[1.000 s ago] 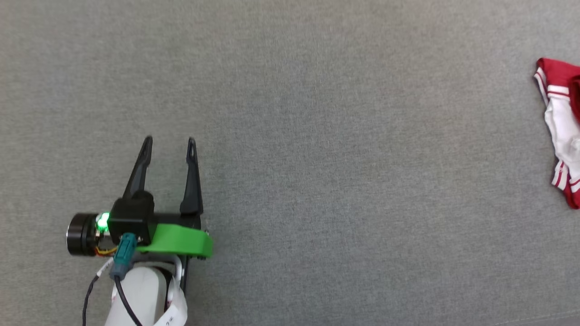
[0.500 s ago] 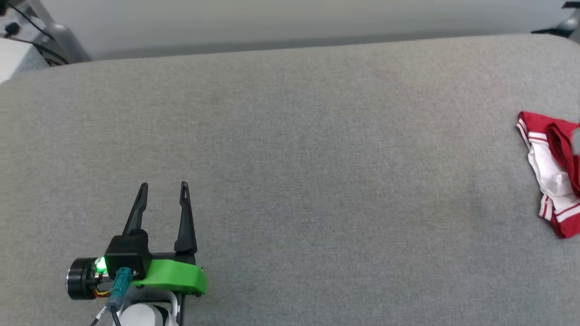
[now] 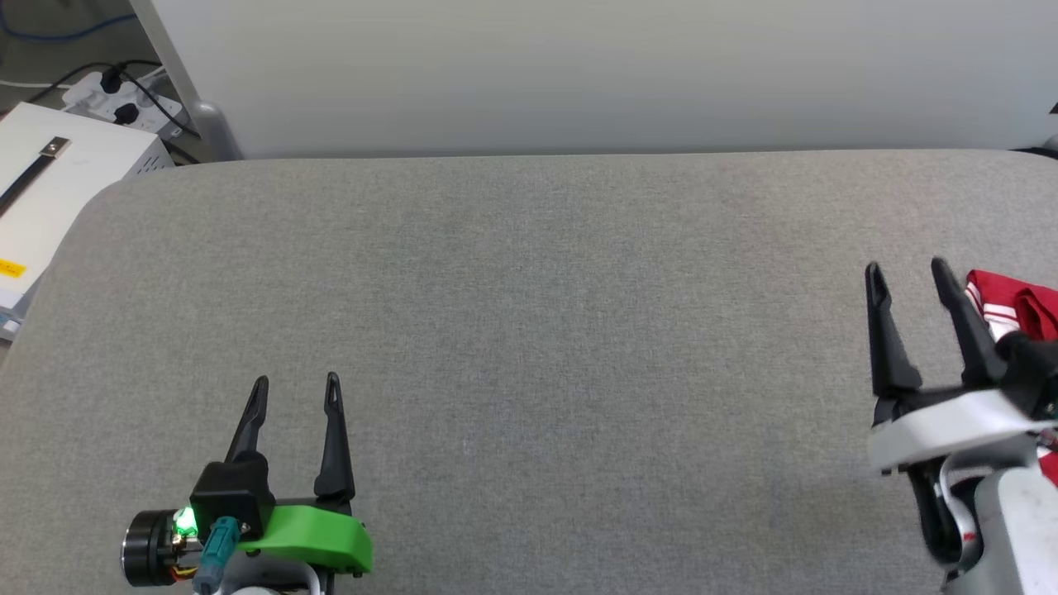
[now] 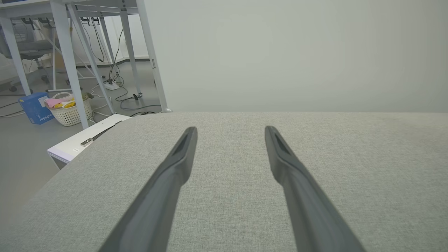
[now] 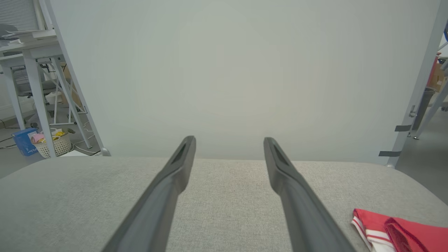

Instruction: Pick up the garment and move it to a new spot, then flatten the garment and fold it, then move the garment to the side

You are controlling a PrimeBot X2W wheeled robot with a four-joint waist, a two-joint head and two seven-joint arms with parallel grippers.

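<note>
Right end effector (image 3: 905,266) spread beside the folded garment (image 3: 1000,296), we should leave it where it lies.

My head camera looks down on the counter (image 3: 529,330). Both wrist cameras skim it low toward the wall (image 5: 224,70). The head and right wrist views share the garment (image 3: 996,293).

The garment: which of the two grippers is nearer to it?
The right gripper, on the white mount: the garment lies beside its fingers. The left gripper, on the green mount, is far off.
</note>
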